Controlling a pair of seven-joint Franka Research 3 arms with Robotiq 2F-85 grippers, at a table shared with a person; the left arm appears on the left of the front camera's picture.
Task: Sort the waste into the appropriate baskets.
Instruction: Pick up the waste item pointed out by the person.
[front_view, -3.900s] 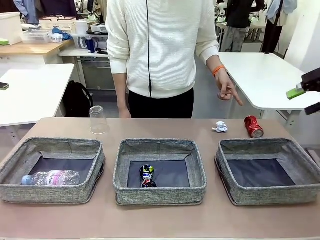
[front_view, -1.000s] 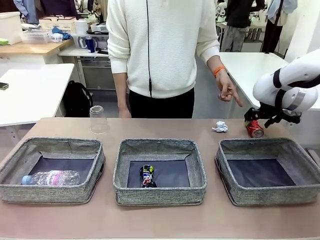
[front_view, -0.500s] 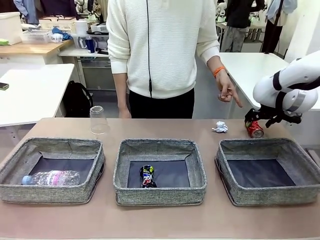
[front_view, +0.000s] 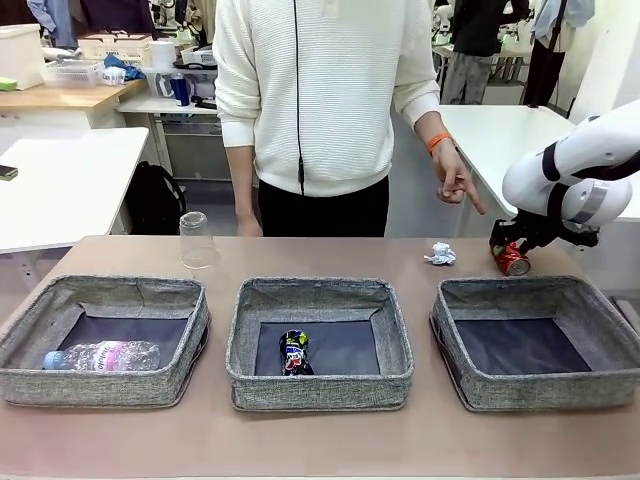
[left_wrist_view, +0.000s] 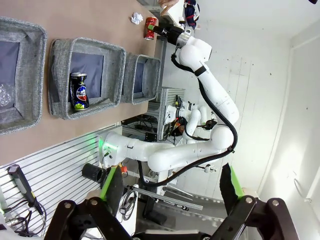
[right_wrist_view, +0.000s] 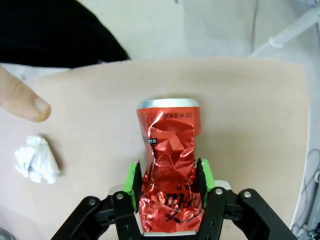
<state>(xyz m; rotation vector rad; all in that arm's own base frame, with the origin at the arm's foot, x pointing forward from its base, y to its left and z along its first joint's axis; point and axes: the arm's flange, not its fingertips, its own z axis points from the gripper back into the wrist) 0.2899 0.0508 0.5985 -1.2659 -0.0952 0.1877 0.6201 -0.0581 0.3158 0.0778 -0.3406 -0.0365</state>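
my right pincer (right_wrist_view: 169, 176) is down at the far right of the desk (front_view: 320, 440), closed about halfway around the crushed red can (right_wrist_view: 170, 150), with a green pad pressed against each flank of its near end. from the front i see that can (front_view: 513, 258) just behind the right basket (front_view: 540, 392), under the pincer (front_view: 508, 243), and i cannot tell whether it is lifted off the desk or resting on it. the crumpled paper ball (front_view: 439, 254) lies near the can, toward the middle of the desk, apart from it. the person's hand (front_view: 455, 185) hangs above that corner with a finger pointing down; the right wrist view shows the fingertip close to the paper ball (right_wrist_view: 36, 160). my left pincer (left_wrist_view: 170, 187) is held well away from the desk, its fingers spread wide with nothing between them. the plastic bottle (front_view: 105, 355) lies on its side in the left basket (front_view: 100, 385), the crushed dark can (front_view: 293, 352) lies in the middle basket (front_view: 320, 390), and the clear cup (front_view: 196, 240) stands upside down on the desk behind the left basket.
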